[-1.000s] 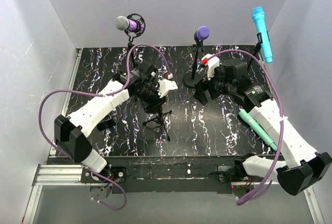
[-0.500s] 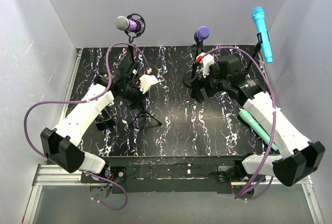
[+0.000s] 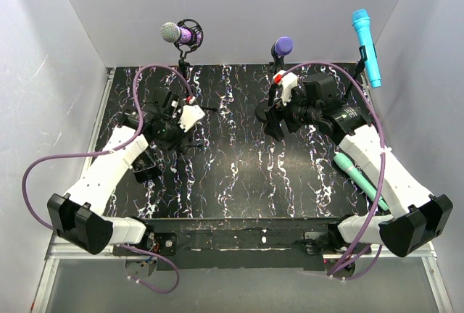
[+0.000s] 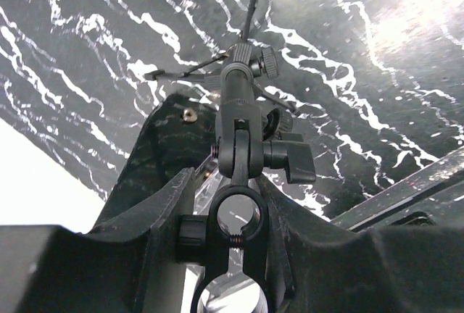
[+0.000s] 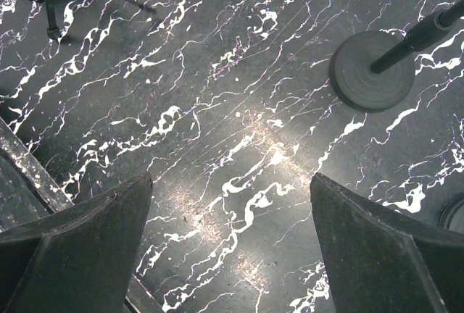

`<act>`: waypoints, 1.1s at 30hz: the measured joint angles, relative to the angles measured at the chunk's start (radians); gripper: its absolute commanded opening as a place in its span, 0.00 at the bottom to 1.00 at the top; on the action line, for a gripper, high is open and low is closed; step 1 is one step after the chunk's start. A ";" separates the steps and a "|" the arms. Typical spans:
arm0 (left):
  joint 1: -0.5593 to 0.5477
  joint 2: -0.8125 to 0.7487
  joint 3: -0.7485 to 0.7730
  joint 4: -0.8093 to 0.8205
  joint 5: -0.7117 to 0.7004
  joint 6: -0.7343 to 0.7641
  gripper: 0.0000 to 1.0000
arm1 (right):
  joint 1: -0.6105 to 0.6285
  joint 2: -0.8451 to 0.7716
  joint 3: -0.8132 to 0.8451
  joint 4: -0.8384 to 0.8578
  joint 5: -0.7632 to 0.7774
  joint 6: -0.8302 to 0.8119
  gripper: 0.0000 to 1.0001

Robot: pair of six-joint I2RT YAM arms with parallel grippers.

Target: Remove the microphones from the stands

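My left gripper [image 3: 176, 129] [image 4: 230, 182] is shut on the ring clip of an empty black tripod stand [image 4: 238, 103], at the table's left. The stand's legs spread beyond the fingers. My right gripper [image 3: 275, 123] [image 5: 232, 204] stands open over bare table, just in front of the round base [image 5: 372, 70] of a stand bearing a purple microphone [image 3: 283, 45]. At the back left a purple and silver microphone [image 3: 180, 34] sits in a stand, and a blue microphone [image 3: 366, 46] sits in one at the back right. A teal microphone [image 3: 359, 180] lies flat beside the right arm.
White walls close in the black marbled table [image 3: 239, 175] on three sides. Purple cables [image 3: 148, 81] loop off both arms. A metal rail [image 3: 239, 237] runs along the near edge.
My left arm has carried the tripod stand from the table's middle toward the left. My right gripper has shifted slightly left and back, staying open.
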State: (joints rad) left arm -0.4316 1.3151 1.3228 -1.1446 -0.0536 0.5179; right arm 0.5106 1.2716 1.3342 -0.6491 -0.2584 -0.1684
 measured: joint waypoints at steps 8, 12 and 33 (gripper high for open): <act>0.063 -0.004 -0.020 0.042 -0.089 0.003 0.00 | 0.000 0.000 0.000 0.000 -0.006 0.002 0.95; 0.076 -0.004 -0.024 0.069 -0.129 0.005 0.00 | 0.000 0.000 0.000 0.000 -0.006 0.005 0.95; 0.159 0.041 -0.027 0.190 -0.201 -0.016 0.00 | 0.000 0.019 0.000 0.000 -0.006 0.003 0.95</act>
State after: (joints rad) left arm -0.2726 1.3560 1.2953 -0.9546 -0.2543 0.5022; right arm 0.5106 1.2907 1.3346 -0.6495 -0.2642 -0.1654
